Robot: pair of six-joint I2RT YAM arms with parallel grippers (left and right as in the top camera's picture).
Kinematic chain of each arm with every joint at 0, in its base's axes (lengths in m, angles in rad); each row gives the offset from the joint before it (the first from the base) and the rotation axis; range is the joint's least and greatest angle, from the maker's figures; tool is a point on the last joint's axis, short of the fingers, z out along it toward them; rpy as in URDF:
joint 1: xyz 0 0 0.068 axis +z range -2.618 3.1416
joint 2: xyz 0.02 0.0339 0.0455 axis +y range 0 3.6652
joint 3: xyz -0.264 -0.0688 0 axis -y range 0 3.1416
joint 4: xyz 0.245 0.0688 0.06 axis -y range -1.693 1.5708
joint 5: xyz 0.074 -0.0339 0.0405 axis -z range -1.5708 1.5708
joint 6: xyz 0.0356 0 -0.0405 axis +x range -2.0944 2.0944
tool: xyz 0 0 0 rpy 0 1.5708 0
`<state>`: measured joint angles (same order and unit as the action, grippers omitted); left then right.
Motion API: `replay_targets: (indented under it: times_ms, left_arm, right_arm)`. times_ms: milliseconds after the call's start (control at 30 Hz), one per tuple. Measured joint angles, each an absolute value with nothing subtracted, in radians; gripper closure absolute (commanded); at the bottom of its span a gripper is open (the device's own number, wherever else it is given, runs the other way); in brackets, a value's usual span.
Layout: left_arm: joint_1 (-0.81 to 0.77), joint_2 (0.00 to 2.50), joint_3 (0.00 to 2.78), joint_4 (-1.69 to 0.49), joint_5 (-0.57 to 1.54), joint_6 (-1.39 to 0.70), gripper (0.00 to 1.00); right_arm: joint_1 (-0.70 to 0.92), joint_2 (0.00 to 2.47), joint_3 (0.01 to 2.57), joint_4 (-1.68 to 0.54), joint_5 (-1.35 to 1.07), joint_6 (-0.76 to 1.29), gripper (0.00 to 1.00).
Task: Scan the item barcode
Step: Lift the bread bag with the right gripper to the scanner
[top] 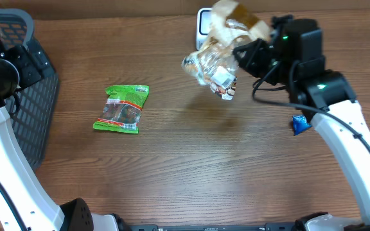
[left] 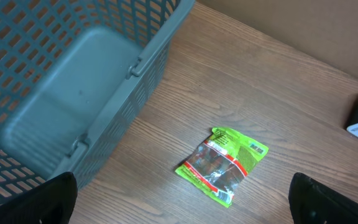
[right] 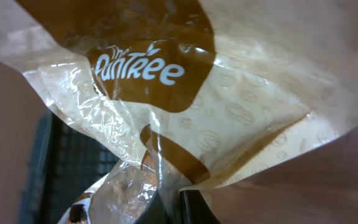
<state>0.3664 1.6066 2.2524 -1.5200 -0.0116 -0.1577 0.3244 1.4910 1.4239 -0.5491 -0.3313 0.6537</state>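
At one o'clock, right gripper (top: 252, 48) pinches bag (top: 214, 64) by scanner (top: 202, 25), likely showing barcode. Left gripper (left: 182, 205) spread, idle at nine.

Table (top: 191, 167): wood-grain top, brown, smooth, low sheen.
Basket (left: 86, 81), upper left of the left wrist view: moulded grey-blue plastic lattice, matt.
Packet (top: 122, 108), left of centre overhead: green plastic film, glossy, creased.
Bag (top: 217, 54), top centre overhead: thin film, part clear, part cream and brown print, crinkled, bright glints.
Scanner (top: 203, 22), just behind it: white hard plastic.
Right arm (top: 355, 138): smooth white shell, black matt housing at its upper end.
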Motion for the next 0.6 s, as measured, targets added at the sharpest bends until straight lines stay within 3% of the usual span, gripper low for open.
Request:
replay_targets:
  times_ms: [100,267,600]
  left_arm:
    - [0.366,1.607,2.252,-1.520,-0.012,-0.158,0.00]
    - [0.366,1.607,2.252,-1.520,-0.012,-0.158,0.00]
    - [0.366,1.607,2.252,-1.520,-0.012,-0.158,0.00]
  right_arm:
    - [0.380,1.508,1.424,-0.536,-0.255,0.500,0.96]
    - [0.403,1.515,1.424,-0.537,-0.157,0.421,0.96]
    - [0.435,1.559,1.420,-0.700,0.227,0.793,0.96]
